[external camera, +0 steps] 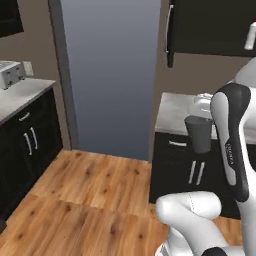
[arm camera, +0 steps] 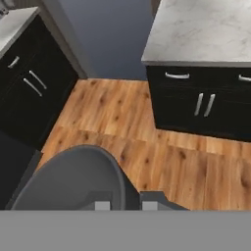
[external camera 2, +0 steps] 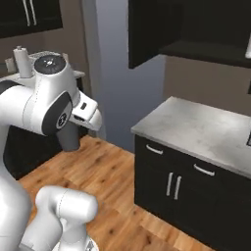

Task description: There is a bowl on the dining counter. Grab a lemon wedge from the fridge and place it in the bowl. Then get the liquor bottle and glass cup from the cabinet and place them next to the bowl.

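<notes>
Glass cup (external camera: 199,133) is what I see gripped in the arm's gripper (arm camera: 122,205): a smoky grey tumbler, narrower at its base, held in the air above the wooden floor (external camera: 95,195). In the hand view the cup's (arm camera: 73,179) round dark rim fills the lower left, with one finger tip (arm camera: 102,205) just inside the rim and the other (arm camera: 149,205) outside it, so the pincer is clenched on the cup's wall. In the right base view the cup (external camera 2: 69,137) hangs below the white hand, upright as far as I can judge, though the arm covers its upper part.

Behind the cup in the left base view stands a low black cabinet (external camera: 187,172) with silver handles and a grey marble counter (external camera: 175,112) on top. The cup is in front of this counter, not resting on it. Above the counter I see the black wall cabinet (external camera 2: 196,29), its door (external camera 2: 147,34) swung open and a dark inner shelf (external camera 2: 206,51) showing. A slim silver handle (external camera: 168,31) runs down the door's edge.

To the left, a second run of low black cabinets (external camera: 25,145) carries another grey top with a toaster (external camera: 11,73) on it. Between the two runs is a plain blue-grey wall panel (external camera: 110,75).
</notes>
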Available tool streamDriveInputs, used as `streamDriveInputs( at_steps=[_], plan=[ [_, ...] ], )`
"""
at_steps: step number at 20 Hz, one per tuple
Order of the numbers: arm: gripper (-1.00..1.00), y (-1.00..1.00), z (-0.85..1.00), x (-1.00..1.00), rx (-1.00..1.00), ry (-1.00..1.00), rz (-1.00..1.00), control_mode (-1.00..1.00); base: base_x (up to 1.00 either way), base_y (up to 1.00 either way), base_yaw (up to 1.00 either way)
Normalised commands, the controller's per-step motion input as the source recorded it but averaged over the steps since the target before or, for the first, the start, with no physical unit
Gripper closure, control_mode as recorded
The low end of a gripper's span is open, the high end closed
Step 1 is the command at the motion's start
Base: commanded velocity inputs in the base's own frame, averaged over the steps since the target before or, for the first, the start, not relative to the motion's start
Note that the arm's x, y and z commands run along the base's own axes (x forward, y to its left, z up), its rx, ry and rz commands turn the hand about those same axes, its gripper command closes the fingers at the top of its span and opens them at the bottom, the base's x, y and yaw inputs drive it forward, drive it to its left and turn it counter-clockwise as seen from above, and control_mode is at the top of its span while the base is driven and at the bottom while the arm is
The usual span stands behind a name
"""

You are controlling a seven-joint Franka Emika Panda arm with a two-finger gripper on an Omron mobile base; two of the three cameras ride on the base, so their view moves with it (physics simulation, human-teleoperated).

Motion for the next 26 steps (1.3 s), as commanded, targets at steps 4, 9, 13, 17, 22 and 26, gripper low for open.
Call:
streamDriveInputs(
  at_steps=[4, 9, 13, 17, 22, 26],
  plan=[
    [1.0, 0.0, 0.0, 0.0, 0.0, 0.0, 0.0, 1.0, -0.33, 0.45, 0.97],
    [1.0, 0.0, 0.0, 0.0, 0.0, 0.0, 0.0, 1.0, -0.25, 0.48, 0.98],
    [1.0, 0.0, 0.0, 0.0, 0.0, 0.0, 0.0, 1.0, -0.16, 0.5, 0.96],
    [1.0, 0.0, 0.0, 0.0, 0.0, 0.0, 0.0, 1.0, -0.13, 0.62, 0.94],
    [1.0, 0.0, 0.0, 0.0, 0.0, 0.0, 0.0, 1.0, 0.03, 0.6, 0.87],
    [1.0, 0.0, 0.0, 0.0, 0.0, 0.0, 0.0, 1.0, 0.82, 0.25, 0.68]
  ],
)
